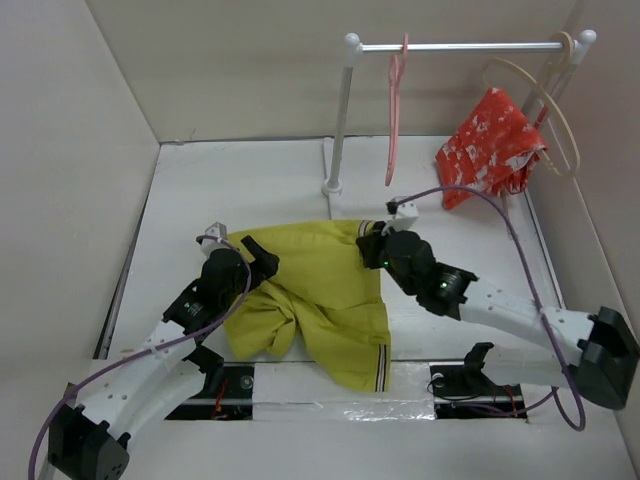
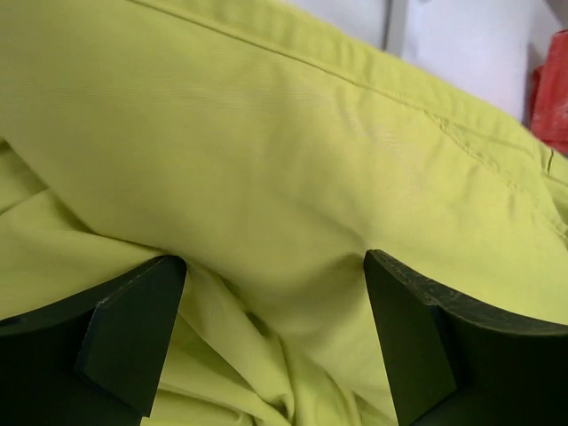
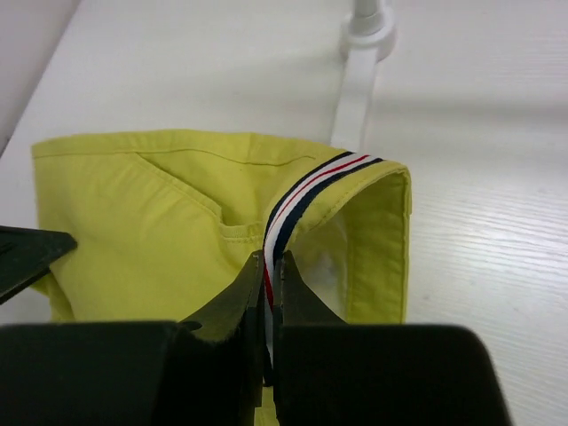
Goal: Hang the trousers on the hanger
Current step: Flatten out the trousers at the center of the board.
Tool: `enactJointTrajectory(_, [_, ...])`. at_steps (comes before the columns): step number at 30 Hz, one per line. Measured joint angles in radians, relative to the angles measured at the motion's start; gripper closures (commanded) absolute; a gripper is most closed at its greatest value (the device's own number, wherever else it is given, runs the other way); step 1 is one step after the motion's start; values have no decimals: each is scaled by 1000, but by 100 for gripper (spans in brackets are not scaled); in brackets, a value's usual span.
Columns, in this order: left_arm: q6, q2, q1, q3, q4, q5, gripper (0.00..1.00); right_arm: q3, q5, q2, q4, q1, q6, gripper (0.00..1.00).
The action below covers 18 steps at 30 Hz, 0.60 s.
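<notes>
top view: the trousers lie crumpled on the bench in front of the rack; the hanger hangs on the rack's rail.
left wrist view: the left claw stands spread over yellow cloth.
right wrist view: the right claw is pressed together, pinching the trousers' striped band, near the rack's foot.

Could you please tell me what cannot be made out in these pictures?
Top view: fingertips of the right gripper, hidden under its wrist on the mustard-yellow cloth trousers.
Top view: the thin pink plastic hanger hangs edge-on; frame shape unclear.
Left wrist view: trousers hide nearly everything else.
</notes>
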Motion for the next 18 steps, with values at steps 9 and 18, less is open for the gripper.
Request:
enactJointTrajectory(9, [17,15,50,38,39,-56,20,-233,49,-316,-170,-200,45,100])
enactJointTrajectory(18, [-32,59,53,-12,42,-96,21,-249,-14,-419,-229,-427,5,100])
